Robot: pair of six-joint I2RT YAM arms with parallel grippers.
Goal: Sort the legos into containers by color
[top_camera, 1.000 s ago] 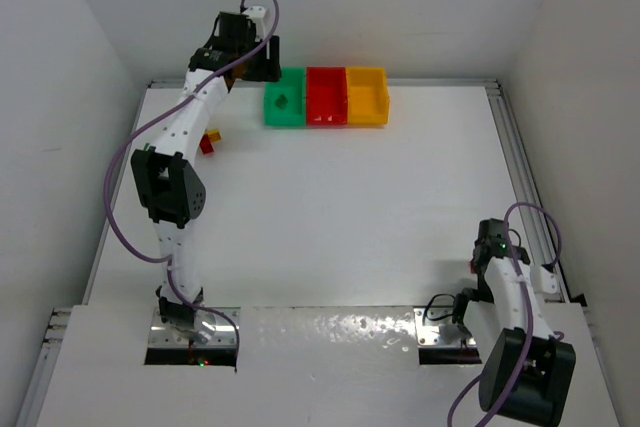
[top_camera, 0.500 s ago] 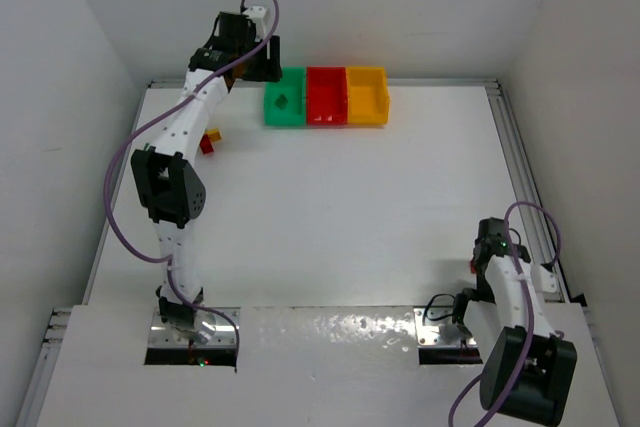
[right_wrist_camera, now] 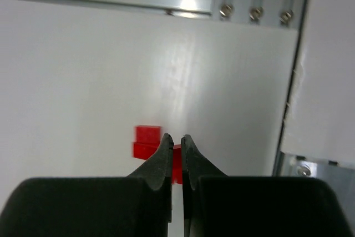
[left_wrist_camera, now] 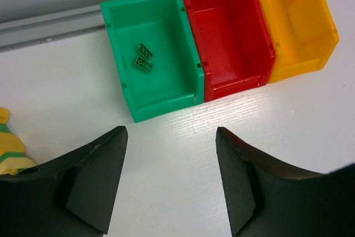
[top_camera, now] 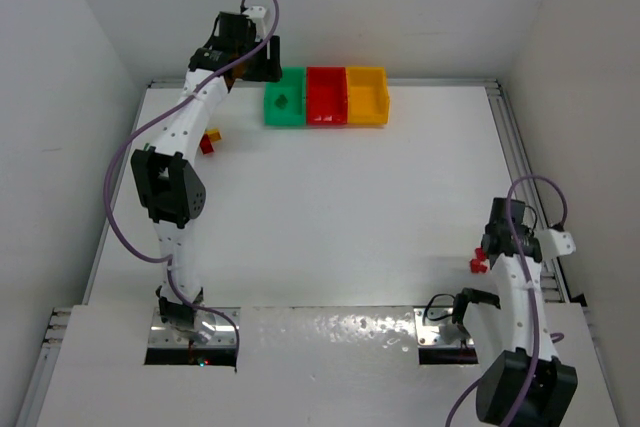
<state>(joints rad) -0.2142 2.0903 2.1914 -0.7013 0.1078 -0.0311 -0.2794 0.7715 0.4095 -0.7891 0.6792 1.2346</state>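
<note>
Top view
- Bins: green bin, red bin touching its right side, yellow bin one further, all at the desk's far edge.
- Left tool: raised just behind and left of green bin.
- Strays: far red lego and yellow lego, left of green bin and nearer.
- Right tool: well apart from green bin, toward the near right; red speck at its tip.

Left wrist view
- Left tool: spread wide, nothing between fingers, on green bin's near side.
- Green legos: two, touching, inside green bin.
- Red bin, yellow bin: right of green bin, no legos visible inside.

Right wrist view
- Right tool: fingers drawn almost together, a sliver of red in the slit; cannot tell whether pinched.
- Near red lego: just left of the tips; green bin out of view.

Judgement
- Step: left tool idle, a red pick under way on the right.
- Next: confirm the right grip, then carry to red bin beside green bin; left tool down to the strays.
</note>
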